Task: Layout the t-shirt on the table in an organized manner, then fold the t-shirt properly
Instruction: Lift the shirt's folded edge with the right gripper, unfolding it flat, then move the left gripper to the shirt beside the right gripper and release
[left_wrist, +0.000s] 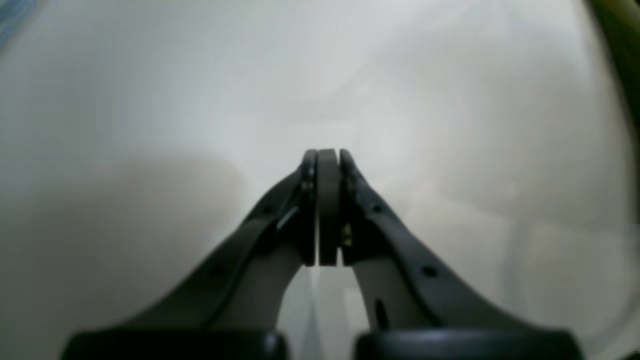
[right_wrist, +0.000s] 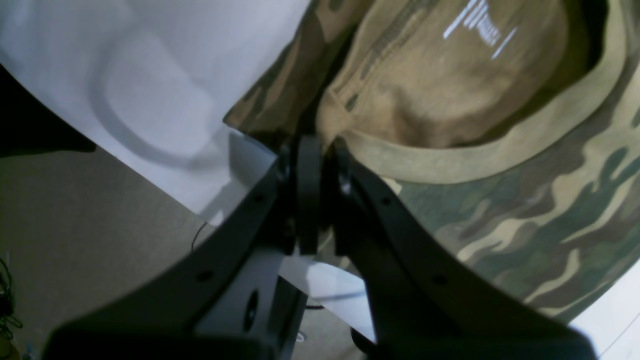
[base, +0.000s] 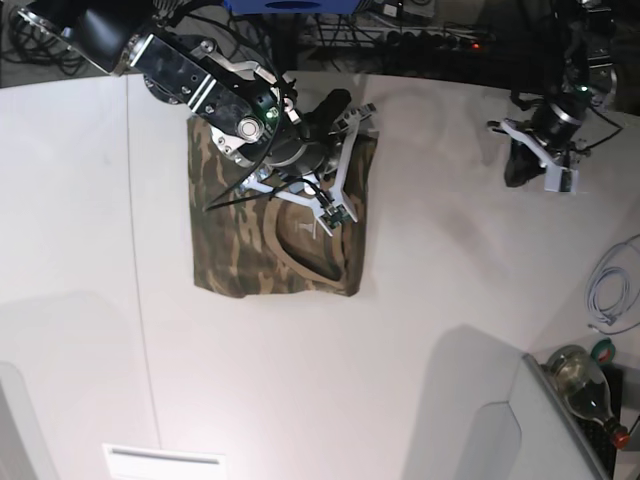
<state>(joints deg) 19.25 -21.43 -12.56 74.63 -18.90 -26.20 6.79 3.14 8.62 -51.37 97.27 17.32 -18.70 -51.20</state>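
The camouflage t-shirt (base: 240, 230) lies folded into a rough rectangle on the white table (base: 420, 330), toward the far left. Its tan neckline (base: 300, 265) faces the near side. In the right wrist view the shirt (right_wrist: 525, 210), the tan collar band (right_wrist: 500, 155) and the white print (right_wrist: 480, 25) fill the right half. My right gripper (right_wrist: 320, 150) is shut on the shirt's cloth at the collar's end. In the base view it (base: 335, 212) sits over the shirt's right part. My left gripper (left_wrist: 327, 155) is shut and empty over bare table, far right of the shirt (base: 520, 170).
A thin dark seam (base: 140, 300) runs down the table's left part. White cables (base: 610, 295) and a bottle (base: 580, 375) sit off the right edge. A grey panel (base: 500, 440) stands at the near right. The far table edge and floor (right_wrist: 75, 225) show in the right wrist view.
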